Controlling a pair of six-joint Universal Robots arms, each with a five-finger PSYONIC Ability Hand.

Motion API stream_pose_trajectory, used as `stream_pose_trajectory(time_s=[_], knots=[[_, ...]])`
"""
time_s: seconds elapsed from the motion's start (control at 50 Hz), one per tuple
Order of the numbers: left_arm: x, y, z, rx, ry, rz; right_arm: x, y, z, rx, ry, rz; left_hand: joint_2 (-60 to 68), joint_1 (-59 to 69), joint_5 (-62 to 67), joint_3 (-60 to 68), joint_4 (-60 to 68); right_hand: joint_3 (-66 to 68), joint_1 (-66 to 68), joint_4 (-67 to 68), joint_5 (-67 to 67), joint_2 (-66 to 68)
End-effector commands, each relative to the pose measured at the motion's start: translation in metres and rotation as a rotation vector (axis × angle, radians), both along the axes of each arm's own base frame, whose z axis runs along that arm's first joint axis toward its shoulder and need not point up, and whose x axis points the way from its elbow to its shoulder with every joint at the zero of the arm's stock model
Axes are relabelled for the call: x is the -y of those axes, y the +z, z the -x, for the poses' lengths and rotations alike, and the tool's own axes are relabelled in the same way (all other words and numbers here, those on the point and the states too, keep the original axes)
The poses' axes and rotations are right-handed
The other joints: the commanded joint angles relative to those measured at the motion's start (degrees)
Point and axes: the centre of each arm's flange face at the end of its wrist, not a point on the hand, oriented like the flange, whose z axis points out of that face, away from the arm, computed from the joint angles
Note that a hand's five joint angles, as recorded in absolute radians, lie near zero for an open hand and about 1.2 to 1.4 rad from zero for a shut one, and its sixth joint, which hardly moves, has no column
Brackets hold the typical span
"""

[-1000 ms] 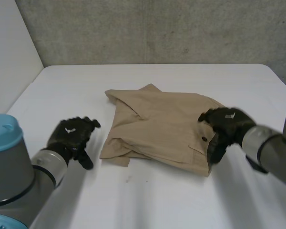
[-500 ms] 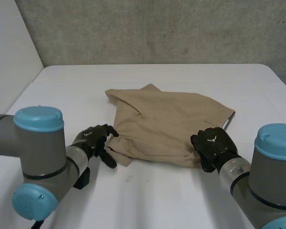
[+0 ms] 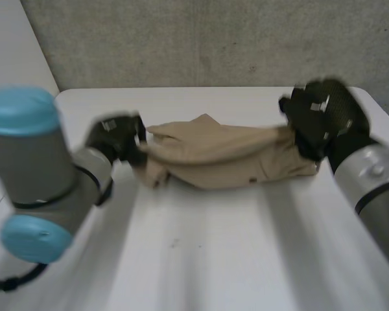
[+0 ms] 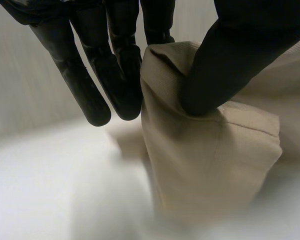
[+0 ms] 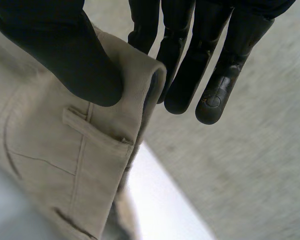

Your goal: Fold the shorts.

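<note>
Tan cloth, the shorts (image 3: 227, 159), was seen in the head view drawn out into a long band between the two hands above the white counter (image 3: 201, 259). One end was held by the left hand (image 3: 117, 137) and the other by the right hand (image 3: 321, 116), which was raised the higher of the two. Whether the sagging lower edge touched the counter could not be told. Several layers were bunched at the left hand's end, but no fold was judged to be made yet. A shaking-out to spread the shorts flat was judged to be under way, with the held edge not yet laid down.

In the left wrist view, a doubled corner of the shorts was pinched between the thumb (image 4: 225, 65) and the fingers (image 4: 120, 70). The thumb was pressed into the cloth on one side and the fingers were laid against the other. The rest of the cloth hung beneath the palm.

In the right wrist view, the waistband edge was clamped between the thumb (image 5: 65, 55) and the fingers (image 5: 190, 65), with a belt loop (image 5: 92, 127) just beneath the thumb.

What was left, by this reading, was for the shorts to be spread out, set down flat on the counter and let go, and perhaps for the cloth to be smoothed, and then for it to be folded.
</note>
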Motion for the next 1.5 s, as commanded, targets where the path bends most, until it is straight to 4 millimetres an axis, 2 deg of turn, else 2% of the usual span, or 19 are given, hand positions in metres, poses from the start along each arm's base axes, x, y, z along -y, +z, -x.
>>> stream_pose_trajectory(time_s=[0.02, 0.08, 0.14, 0.32, 0.42, 0.5, 0.54, 0.62, 0.66, 0.72, 0.82, 0.9, 0.96, 1.02, 1.12, 1.16, 1.26, 1.38, 1.5], knots=[[-0.046, 0.132, -0.025, 0.071, -0.011, 0.460, -0.001, 0.075, -0.001, 0.006, -0.002, 0.137, 11.92, 15.00, 14.33, 12.12, 11.55, 12.83, 26.83, 11.91, 13.23, 12.74], [-0.053, 0.150, -0.026, 0.081, -0.026, 0.525, -0.003, 0.096, 0.001, 0.004, -0.003, 0.138, 11.92, 15.00, 14.33, 12.12, 11.55, 12.83, 26.83, 11.91, 13.23, 12.74], [-0.054, 0.148, -0.024, 0.094, -0.050, 0.518, 0.003, 0.096, -0.002, -0.018, 0.003, 0.091, 11.92, 15.00, 14.33, 12.12, 11.55, 12.83, 26.83, 11.91, 13.23, 12.74], [-0.007, 0.074, -0.003, 0.308, -0.094, 0.345, 0.044, 0.048, -0.027, -0.095, 0.021, -0.076, 11.61, 14.69, 14.02, 11.81, 11.23, 12.83, 26.83, 11.91, 13.23, 12.74], [0.031, 0.060, 0.018, 0.404, -0.096, 0.425, 0.081, 0.030, -0.046, -0.058, 0.007, -0.071, 11.60, 14.68, 14.02, 11.81, 11.23, 12.83, 26.83, 11.91, 13.23, 12.74], [0.063, 0.093, 0.035, 0.403, -0.025, 0.673, 0.112, 0.049, -0.059, 0.081, -0.019, 0.057, 11.92, 15.00, 14.33, 12.12, 11.55, 12.83, 26.83, 11.91, 13.23, 12.74], [0.072, 0.132, 0.041, 0.352, 0.044, 0.864, 0.126, 0.077, -0.064, 0.188, -0.029, 0.199, 11.92, 15.00, 14.33, 12.12, 11.55, 12.83, 26.83, 11.91, 13.23, 12.74], [0.071, 0.187, 0.043, 0.210, 0.143, 1.111, 0.132, 0.127, -0.065, 0.357, -0.021, 0.456, 11.92, 15.00, 14.33, 12.12, 11.55, 12.83, 26.83, 11.91, 13.23, 12.74], [0.065, 0.198, 0.045, 0.153, 0.152, 1.161, 0.125, 0.148, -0.063, 0.414, -0.012, 0.555, 11.92, 15.00, 14.33, 12.12, 11.55, 12.83, 26.83, 11.91, 13.23, 12.74], [0.047, 0.208, 0.042, 0.071, 0.124, 1.148, 0.118, 0.153, -0.059, 0.412, -0.008, 0.565, 11.92, 15.00, 14.33, 12.12, 11.55, 12.83, 26.83, 11.91, 13.23, 12.74], [0.031, 0.182, 0.028, 0.045, 0.054, 1.003, 0.115, 0.117, -0.053, 0.342, -0.016, 0.435, 11.92, 15.00, 14.33, 12.12, 11.55, 12.83, 26.83, 11.91, 13.23, 12.74], [0.029, 0.135, 0.023, 0.100, 0.018, 0.860, 0.107, 0.072, -0.052, 0.257, 0.005, 0.291, 11.92, 15.00, 14.33, 12.12, 11.55, 12.83, 26.83, 11.91, 13.23, 12.74], [0.029, 0.086, 0.014, 0.177, -0.004, 0.724, 0.100, 0.041, -0.050, 0.201, 0.017, 0.184, 11.92, 15.00, 14.33, 12.12, 11.55, 12.83, 26.83, 11.91, 13.23, 12.74], [0.017, 0.032, 0.009, 0.250, -0.050, 0.577, 0.087, -0.007, -0.045, 0.117, 0.026, 0.013, 11.92, 15.00, 14.33, 12.12, 11.55, 12.83, 26.83, 11.91, 13.23, 12.74], [-0.007, -0.033, -0.002, 0.344, -0.108, 0.391, 0.057, -0.080, -0.033, -0.007, 0.036, -0.231, 10.94, 14.02, 13.35, 11.14, 10.57, 12.83, 26.83, 11.91, 13.23, 12.74], [-0.019, -0.062, -0.006, 0.386, -0.139, 0.303, 0.049, -0.092, -0.031, -0.022, 0.051, -0.269, 9.76, 12.84, 12.18, 9.96, 9.39, 12.83, 26.83, 11.91, 13.23, 12.74], [-0.054, -0.088, -0.003, 0.447, -0.233, 0.208, 0.026, -0.122, -0.025, -0.062, 0.115, -0.372, -8.03, -4.95, -5.61, -7.83, -8.40, 12.83, 26.83, 11.91, 13.23, 12.74], [-0.070, -0.082, -0.009, 0.483, -0.251, 0.156, 0.011, -0.140, -0.013, -0.079, 0.117, -0.444, -46.84, -43.76, -44.43, -46.64, -47.21, 12.83, 26.83, 11.91, 13.23, 12.74], [-0.067, -0.069, -0.026, 0.470, -0.187, 0.147, 0.017, -0.133, 0.007, -0.041, 0.066, -0.424, -48.44, -45.36, -46.03, -48.24, -48.82, 12.83, 26.83, 11.91, 13.23, 12.74]])
